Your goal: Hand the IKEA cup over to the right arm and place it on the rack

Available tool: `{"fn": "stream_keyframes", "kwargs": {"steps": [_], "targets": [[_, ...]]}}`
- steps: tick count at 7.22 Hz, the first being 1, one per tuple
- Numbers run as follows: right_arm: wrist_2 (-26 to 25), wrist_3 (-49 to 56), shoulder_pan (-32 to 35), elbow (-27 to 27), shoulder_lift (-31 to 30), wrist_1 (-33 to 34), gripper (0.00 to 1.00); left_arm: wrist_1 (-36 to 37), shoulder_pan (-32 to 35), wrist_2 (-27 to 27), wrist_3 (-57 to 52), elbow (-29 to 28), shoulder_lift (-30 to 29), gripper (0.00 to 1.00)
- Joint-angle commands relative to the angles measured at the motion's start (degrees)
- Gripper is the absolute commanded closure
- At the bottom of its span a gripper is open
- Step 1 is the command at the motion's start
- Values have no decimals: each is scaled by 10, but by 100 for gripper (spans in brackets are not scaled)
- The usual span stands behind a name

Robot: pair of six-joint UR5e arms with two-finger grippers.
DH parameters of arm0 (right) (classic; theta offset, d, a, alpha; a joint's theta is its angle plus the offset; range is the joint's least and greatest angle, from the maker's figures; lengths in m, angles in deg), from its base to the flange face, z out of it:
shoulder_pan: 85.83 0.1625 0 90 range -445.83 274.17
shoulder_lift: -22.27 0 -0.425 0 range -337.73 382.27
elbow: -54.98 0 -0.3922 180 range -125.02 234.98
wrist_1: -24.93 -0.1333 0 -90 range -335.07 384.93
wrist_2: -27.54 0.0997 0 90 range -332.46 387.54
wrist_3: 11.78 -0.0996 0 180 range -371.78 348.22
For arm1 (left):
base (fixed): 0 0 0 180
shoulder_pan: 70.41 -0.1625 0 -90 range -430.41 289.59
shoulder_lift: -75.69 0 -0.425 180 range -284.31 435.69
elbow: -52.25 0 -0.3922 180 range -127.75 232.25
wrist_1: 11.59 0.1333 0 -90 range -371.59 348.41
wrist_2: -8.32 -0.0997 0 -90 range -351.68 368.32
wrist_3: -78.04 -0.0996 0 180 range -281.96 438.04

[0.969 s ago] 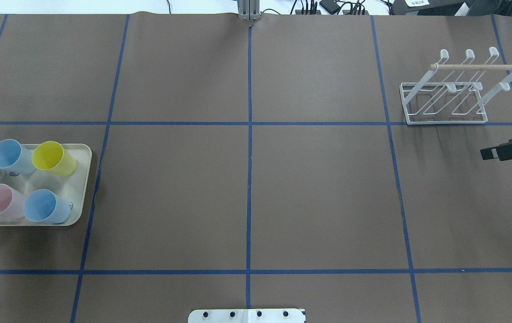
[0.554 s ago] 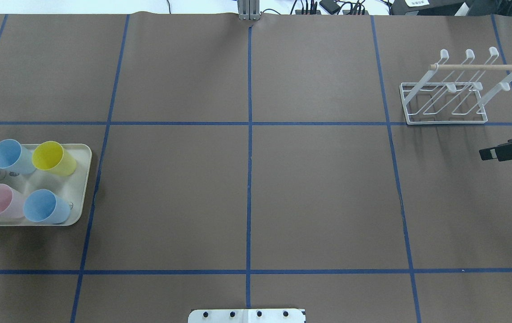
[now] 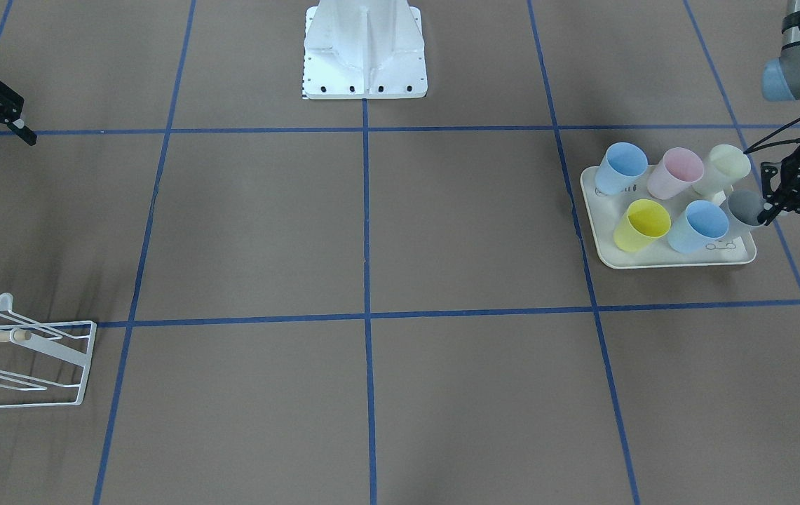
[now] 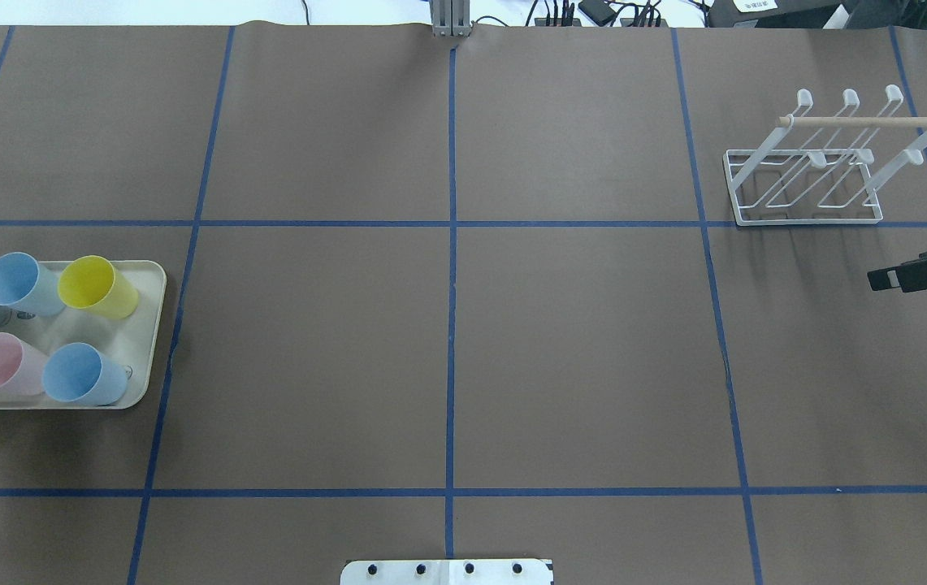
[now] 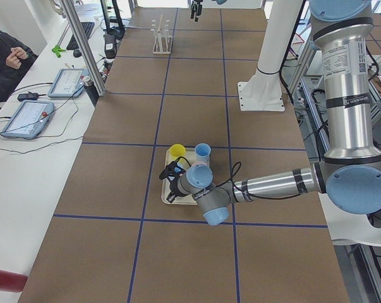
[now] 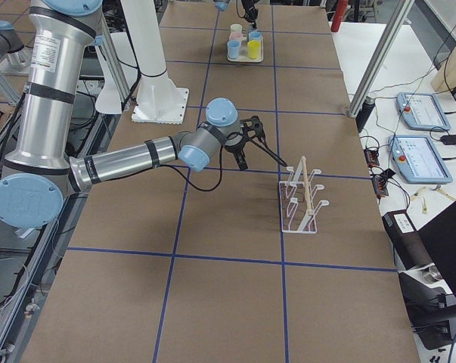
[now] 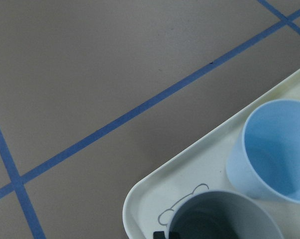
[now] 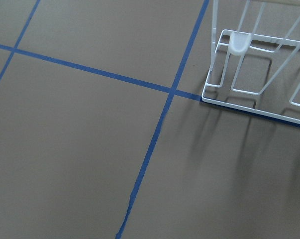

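Holding six upright cups point(image 3: 641, 224), mouths up, axes vertical, cream tray point(image 3: 673, 261) is shown; L fingers point(image 3: 773, 207) at grey cup point(image 3: 743, 206) rim, closure not discernible; R fingers point(image 3: 21, 128) spread.

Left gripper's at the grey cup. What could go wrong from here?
1. The grey cup stands close beside a blue cup and the cream cup; the left gripper could bump them on the lift.
2. The gripper is at the rim; a rim pinch may slip before reaching the right gripper across the table.
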Motion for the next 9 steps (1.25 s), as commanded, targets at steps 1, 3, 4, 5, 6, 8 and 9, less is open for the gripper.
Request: {"fn": "stream_keyframes", "kwargs": {"steps": [1, 3, 4, 5, 6, 8, 9], "targets": [[1, 5, -1, -2, 1, 0, 2, 8, 1, 5, -1, 2, -17, 100], [0, 6, -1, -6, 17, -45, 2, 13, 70, 23, -2, 4, -26, 100], [0, 6, -2, -11, 29, -56, 4, 25, 113, 29, -3, 8, -28, 100], [2, -2, -5, -23, 49, -70, 6, 34, 132, 51, 2, 18, -34, 100], [1, -7, -10, -39, 82, -74, 5, 71, 136, 72, 23, 51, -36, 100], [-1, -8, -38, -55, 151, -75, 6, 79, 134, 75, 269, 148, -31, 100], [-10, -1, -57, -55, 174, -75, 14, 80, 129, 75, 358, 185, -33, 100]]}}
